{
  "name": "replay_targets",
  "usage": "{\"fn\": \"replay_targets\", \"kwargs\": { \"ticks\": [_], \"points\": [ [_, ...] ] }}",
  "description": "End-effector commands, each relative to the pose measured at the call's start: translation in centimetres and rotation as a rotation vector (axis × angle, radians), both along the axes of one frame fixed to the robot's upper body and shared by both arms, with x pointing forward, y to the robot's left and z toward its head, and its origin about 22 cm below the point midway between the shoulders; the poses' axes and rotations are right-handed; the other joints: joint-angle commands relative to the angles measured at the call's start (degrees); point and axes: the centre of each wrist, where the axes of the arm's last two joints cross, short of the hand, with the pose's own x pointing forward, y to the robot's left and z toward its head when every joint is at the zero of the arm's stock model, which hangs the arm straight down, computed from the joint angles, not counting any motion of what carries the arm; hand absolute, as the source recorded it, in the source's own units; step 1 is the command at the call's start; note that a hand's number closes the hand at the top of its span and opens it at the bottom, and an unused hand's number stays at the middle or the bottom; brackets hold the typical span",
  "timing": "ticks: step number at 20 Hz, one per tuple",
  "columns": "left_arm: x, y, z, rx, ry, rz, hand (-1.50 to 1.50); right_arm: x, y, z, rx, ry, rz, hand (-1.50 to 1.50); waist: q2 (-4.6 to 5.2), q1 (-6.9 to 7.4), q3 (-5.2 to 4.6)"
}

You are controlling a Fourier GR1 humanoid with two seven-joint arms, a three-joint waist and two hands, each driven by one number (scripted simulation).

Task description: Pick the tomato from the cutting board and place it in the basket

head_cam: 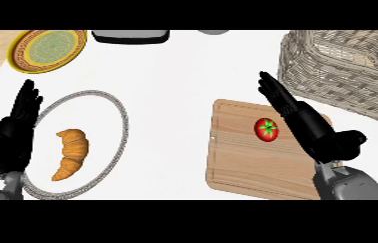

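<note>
The right hand (310,124) is hovering over the right side of the cutting board (240,159), fingers straight and open, holding nothing, its fingertips pointing toward the far edge of the worktop (184,77). To do this step well, the hand should be swinging toward its left so the palm comes over the tomato (266,129), then closing with fingers on one side and thumb on the other, since a round fruit is likely to be rolling away if nudged from only one side. The tomato is sitting on the far half of the board, just beside the fingers on their left, apparently not touching them, though from this steep angle the gap in height is hard to judge. The basket (332,67) is waiting at the far right corner of the worktop, just beyond the board. The left hand (18,129) is resting open at the left edge, beside a plate (118,112) carrying a croissant (70,154).
</note>
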Motion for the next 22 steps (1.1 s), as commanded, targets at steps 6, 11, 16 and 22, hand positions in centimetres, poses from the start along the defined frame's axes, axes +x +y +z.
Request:
{"fn": "replay_targets", "kwargs": {
  "ticks": [6,11,16,22],
  "points": [
    [1.8,-0.9,0.3,-0.094,0.085,-0.153,0.00,7.0,-6.9,6.5,0.403,-0.349,0.021,1.50,2.73,0.82,1.15],
    [2.5,-1.3,-1.0,-0.160,0.162,-0.195,0.00,4.3,0.3,4.0,-0.127,-0.605,0.363,-1.50,2.11,0.28,0.90],
    [3.6,-1.3,0.2,-0.175,0.185,-0.206,0.00,2.7,6.5,2.8,-0.109,-0.619,0.182,-1.50,1.07,-0.50,0.83],
    [3.2,-1.1,-1.6,-0.159,0.182,-0.181,0.00,2.7,5.5,9.4,-0.389,-0.409,0.145,-1.50,0.64,-1.41,0.68]
  ]
}}
